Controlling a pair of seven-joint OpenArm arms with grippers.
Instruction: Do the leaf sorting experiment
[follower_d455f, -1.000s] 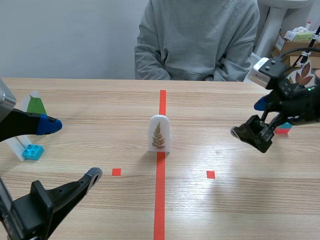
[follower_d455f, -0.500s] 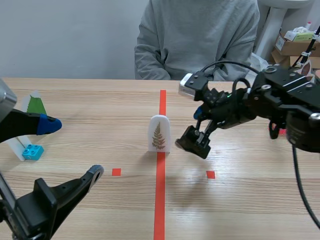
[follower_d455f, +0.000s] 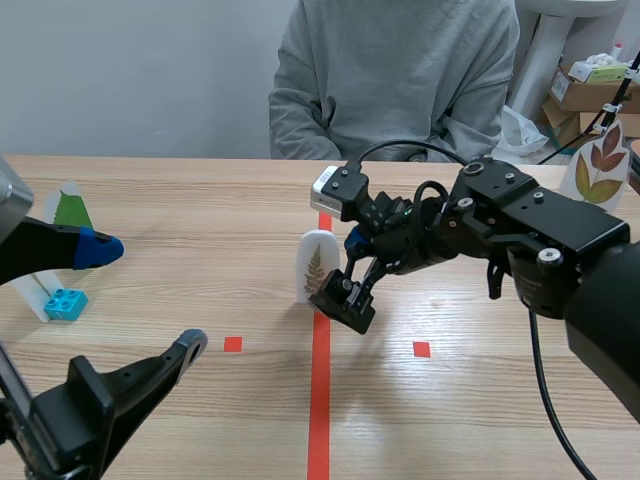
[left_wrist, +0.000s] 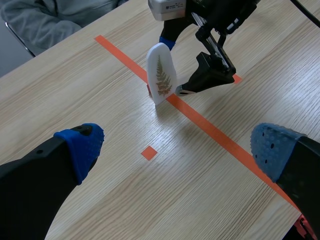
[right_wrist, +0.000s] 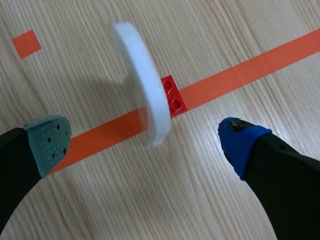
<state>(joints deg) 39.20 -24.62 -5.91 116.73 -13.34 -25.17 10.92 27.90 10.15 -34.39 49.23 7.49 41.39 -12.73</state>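
Right at the fern card (follower_d455f: 316, 266), the right gripper (follower_d455f: 345, 270) is hanging with its fingers spread wide, one pad on each flat face of the card, and as far as I can tell it's not touching it. The card is standing upright on a little red brick (right_wrist: 172, 96), sitting on the tape line (follower_d455f: 320, 400) that's running under it.

The left gripper (left_wrist: 175, 150) is parked well off to the card's left, also wide and holding nothing. Further out on that side a green leaf card (follower_d455f: 70, 208) is standing by a blue brick (follower_d455f: 65, 302), and a brown leaf card (follower_d455f: 603, 160) is way off to the fern card's right.

So I'm guessing we're looking at the pick-up step for the fern card. Next it probably needs to be closing gently and squarely on both faces so the card isn't tipping or popping off its brick, then lifting. Which pile it belongs in, can't say.
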